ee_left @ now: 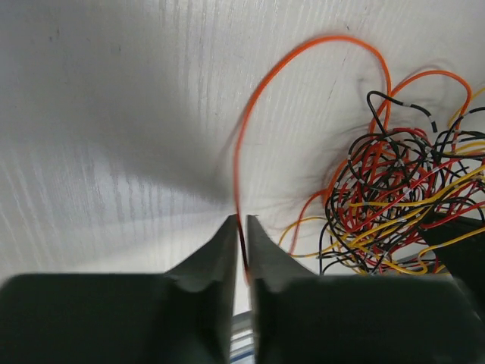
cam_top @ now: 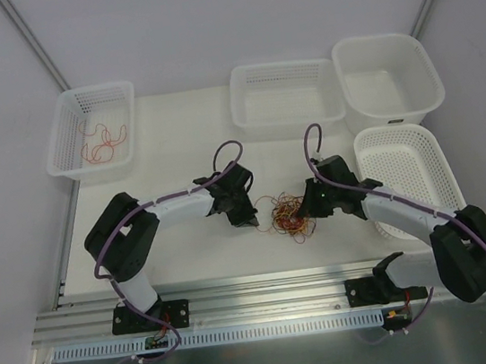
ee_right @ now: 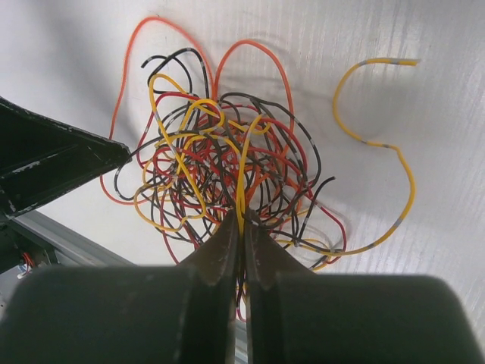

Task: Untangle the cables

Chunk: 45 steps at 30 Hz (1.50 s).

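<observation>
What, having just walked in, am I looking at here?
Two arms are working on a tangle of thin cables mid-table. The left gripper is pinched on an orange wire at the pile's edge; the right gripper is shut on a yellow strand inside it. Some reddish wires lie in the far-left basket.

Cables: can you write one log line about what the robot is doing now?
left pincer: shut on orange cable | right pincer: shut on yellow cable | tangle: between both pincers | untangling: not done
</observation>
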Each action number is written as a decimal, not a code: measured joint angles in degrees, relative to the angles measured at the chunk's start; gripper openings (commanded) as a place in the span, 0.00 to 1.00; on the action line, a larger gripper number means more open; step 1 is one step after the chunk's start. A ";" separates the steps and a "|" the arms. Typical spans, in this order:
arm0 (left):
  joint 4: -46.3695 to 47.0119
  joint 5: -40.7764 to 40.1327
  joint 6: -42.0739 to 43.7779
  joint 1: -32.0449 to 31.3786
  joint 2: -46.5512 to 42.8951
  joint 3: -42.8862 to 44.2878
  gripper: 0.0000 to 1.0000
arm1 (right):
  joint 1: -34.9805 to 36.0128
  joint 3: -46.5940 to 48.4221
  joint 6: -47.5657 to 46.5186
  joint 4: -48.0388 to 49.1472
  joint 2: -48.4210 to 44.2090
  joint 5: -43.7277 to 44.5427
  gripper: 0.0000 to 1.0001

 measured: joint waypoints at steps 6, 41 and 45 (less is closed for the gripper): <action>0.00 -1.33 0.57 -0.17 -1.20 -0.48 0.00 | 0.00 -0.04 -0.72 -2.01 -2.36 1.29 0.01; -28.79 -24.87 37.77 50.84 -34.80 35.93 0.00 | -8.28 9.11 -14.91 -24.92 -16.96 10.99 0.01; -30.38 -24.55 37.77 55.52 -33.33 41.97 0.00 | -9.25 7.76 -14.93 -25.40 -17.57 11.39 0.01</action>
